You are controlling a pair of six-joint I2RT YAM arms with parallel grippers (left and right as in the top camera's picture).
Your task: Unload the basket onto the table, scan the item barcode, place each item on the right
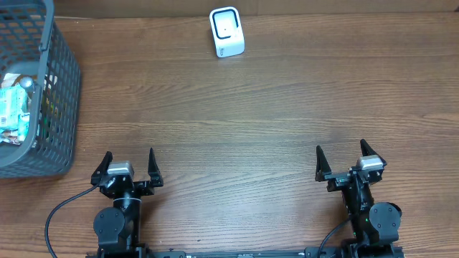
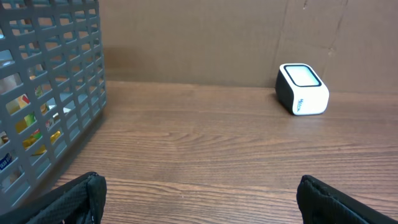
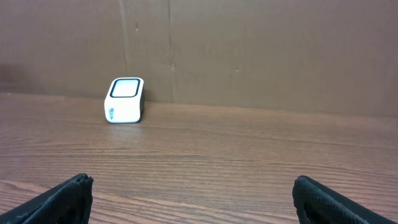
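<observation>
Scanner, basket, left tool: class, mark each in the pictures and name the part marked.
scanner (image 1: 226,29), overhead view, its top window.
basket (image 1: 63,86), overhead view, its grey mesh side wall.
left tool (image 1: 129,153), overhead view, midway between its open fingertips.

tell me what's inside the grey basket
The grey basket holds several packaged items, white-and-green wrappers on top. What lies beneath them is covered by the pile and the mesh walls.
</observation>
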